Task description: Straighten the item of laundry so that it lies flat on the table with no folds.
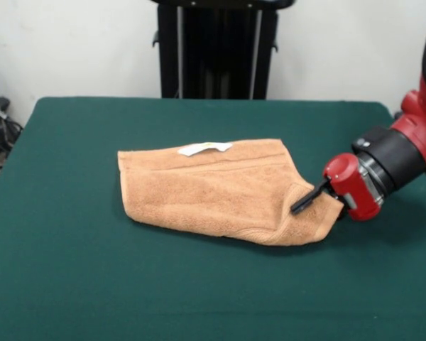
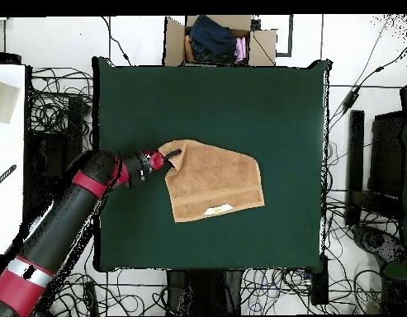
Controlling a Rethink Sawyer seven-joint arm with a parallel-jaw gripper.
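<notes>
The orange-tan towel [image 1: 213,188] lies folded double in the middle of the green table [image 1: 85,284], with its white label [image 1: 204,148] on the far edge. My gripper [image 1: 307,204] comes in low from the right and is at the towel's near right corner. One black finger [image 1: 305,200] lies on top of the cloth, and the corner looks pinched and slightly lifted. In the overhead view the gripper [image 2: 172,153] is at the towel's [image 2: 216,177] upper left corner, and the label [image 2: 218,210] is at its lower edge.
The black pedestal [image 1: 216,50] stands behind the table's far edge. In the overhead view a cardboard box with clothes [image 2: 219,40] sits beyond the table's [image 2: 239,99] top edge, and cables [image 2: 54,115] cover the floor all around.
</notes>
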